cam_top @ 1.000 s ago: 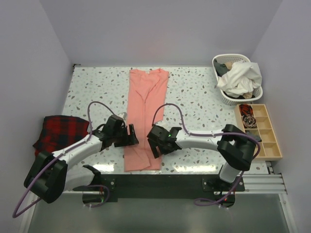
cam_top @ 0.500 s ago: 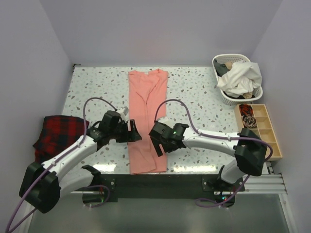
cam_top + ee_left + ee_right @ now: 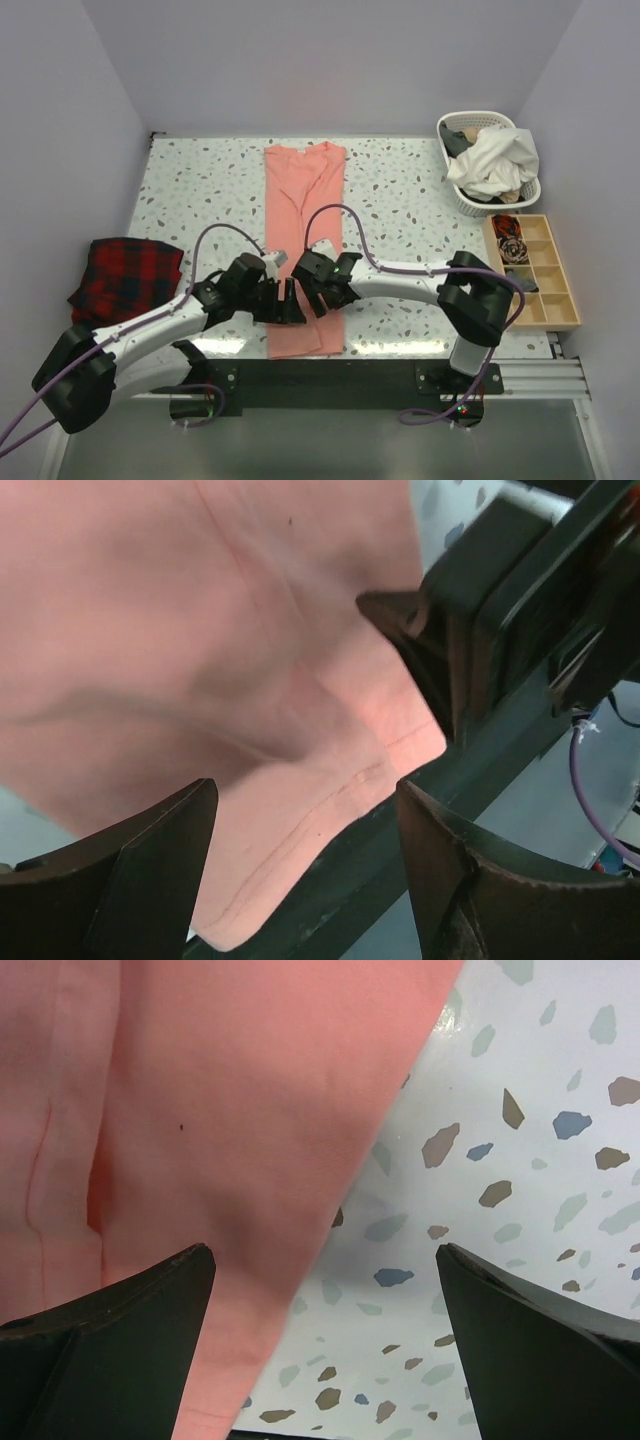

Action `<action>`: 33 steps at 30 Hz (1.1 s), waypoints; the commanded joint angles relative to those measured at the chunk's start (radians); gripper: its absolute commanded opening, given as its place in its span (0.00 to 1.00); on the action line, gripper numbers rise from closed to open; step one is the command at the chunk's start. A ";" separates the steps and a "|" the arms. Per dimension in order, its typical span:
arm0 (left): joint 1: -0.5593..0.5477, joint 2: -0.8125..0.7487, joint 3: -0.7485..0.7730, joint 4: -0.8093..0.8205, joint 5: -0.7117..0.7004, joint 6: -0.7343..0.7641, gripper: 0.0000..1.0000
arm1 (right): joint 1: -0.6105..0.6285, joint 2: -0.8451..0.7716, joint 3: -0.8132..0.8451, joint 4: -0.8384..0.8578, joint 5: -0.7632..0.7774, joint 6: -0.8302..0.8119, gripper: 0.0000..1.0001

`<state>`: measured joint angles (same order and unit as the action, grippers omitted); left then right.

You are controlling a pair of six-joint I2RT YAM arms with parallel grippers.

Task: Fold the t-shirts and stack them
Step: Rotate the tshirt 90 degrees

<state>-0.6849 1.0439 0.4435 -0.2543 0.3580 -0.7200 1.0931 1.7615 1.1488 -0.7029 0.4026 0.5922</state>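
Currently t-shirt (image 3: pixel 303 195) lies as a long strip along the table (image 3: pixel 420 200); left gripper (image 3: pixel 288 303) and right gripper (image 3: pixel 320 293) sit open over its near end, holding nothing. Thin limp cotton, will likely sag; pinch the near hem corners.

t-shirt (image 3: pixel 304 215): on tabletop (image 3: pixel 400 190), frame centre, lying top to bottom | left pincer (image 3: pixel 288 305), right pincer (image 3: pixel 325 295): side by side over t-shirt's lower part | cloth (image 3: pixel 125 275): tabletop's left edge, mid-left | basket (image 3: pixel 470 204): upper right, clothes (image 3: pixel 495 160) inside | divided tray (image 3: pixel 550 290): just below basket
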 commanded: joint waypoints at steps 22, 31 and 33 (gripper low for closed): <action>-0.280 0.070 -0.038 -0.247 -0.240 -0.156 0.77 | -0.025 -0.100 -0.225 -0.012 0.042 0.052 0.98; -0.327 0.057 -0.020 -0.330 -0.267 -0.176 0.77 | -0.048 -0.168 -0.270 -0.047 0.058 0.057 0.98; -0.341 0.056 -0.012 -0.352 -0.281 -0.177 0.77 | -0.050 -0.175 -0.271 -0.052 0.053 0.058 0.98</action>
<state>-0.9981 1.0779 0.4438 -0.3958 0.1223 -0.8810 1.0599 1.6020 0.9176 -0.6331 0.4068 0.6487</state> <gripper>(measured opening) 0.767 0.983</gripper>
